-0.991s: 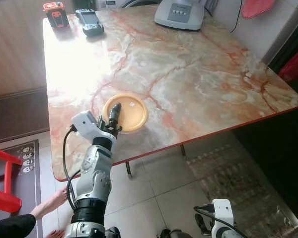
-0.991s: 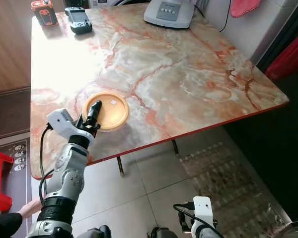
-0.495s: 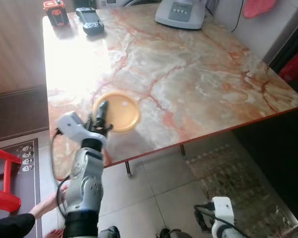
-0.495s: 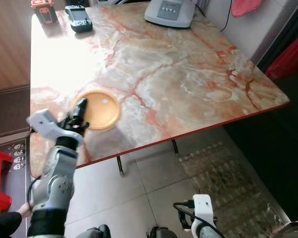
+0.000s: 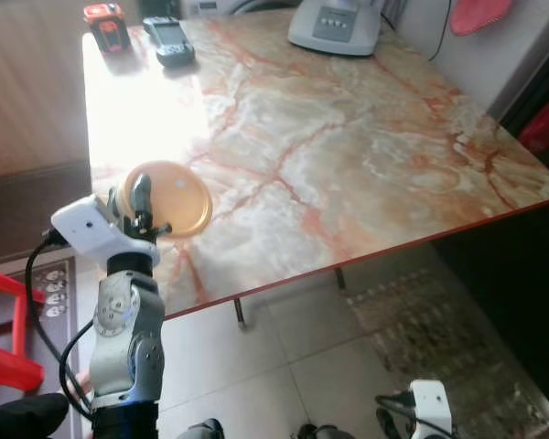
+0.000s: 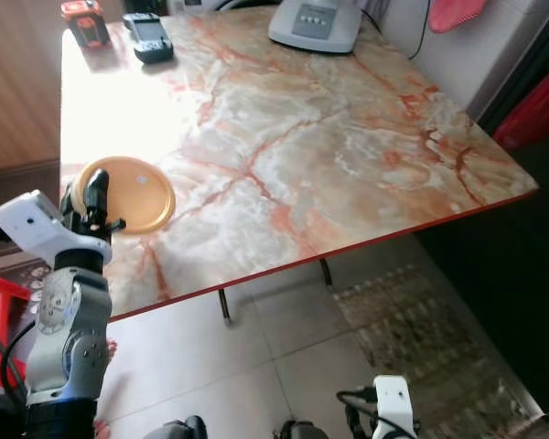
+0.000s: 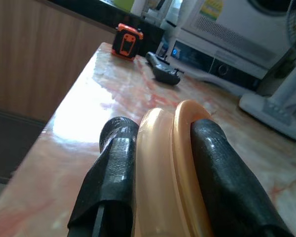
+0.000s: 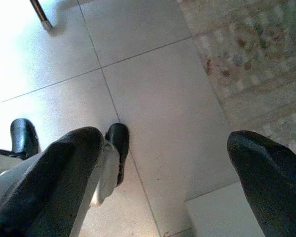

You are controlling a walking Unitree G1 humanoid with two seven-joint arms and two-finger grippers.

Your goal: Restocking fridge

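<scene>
Lidded tub, round and orange, at the near left edge of the marble tabletop (image 5: 348, 137), gripped by its rim. Sits clamped between the two black fingers (image 7: 113, 168) of the left end effector (image 5: 141, 187), one finger on each face, the tub's body and lid wedged between them. Seems held edge-on for a reason: a lidded tub gives no purchase from above, so the rim at the tabletop's edge is probably the one place where a finger can get underneath. Looks like the pick-up step of the restocking, with the carry already begun.

The tub is lifted clear of the marble. Underside and contents, if any, hidden; only a small pale mark shows on the upper face.

Right end effector (image 8: 158, 163) hangs idle low over the floor tiles (image 8: 153, 74), fingers spread wide with nothing between them.

Farther off, at the far left corner of the tabletop, an orange-and-black device (image 5: 108, 16) and a dark handset (image 5: 167, 41) side by side; at the far edge, a grey appliance (image 5: 334, 25), cut off by the frame. Beside the tabletop on the left, part of a red stool (image 5: 0, 320).
</scene>
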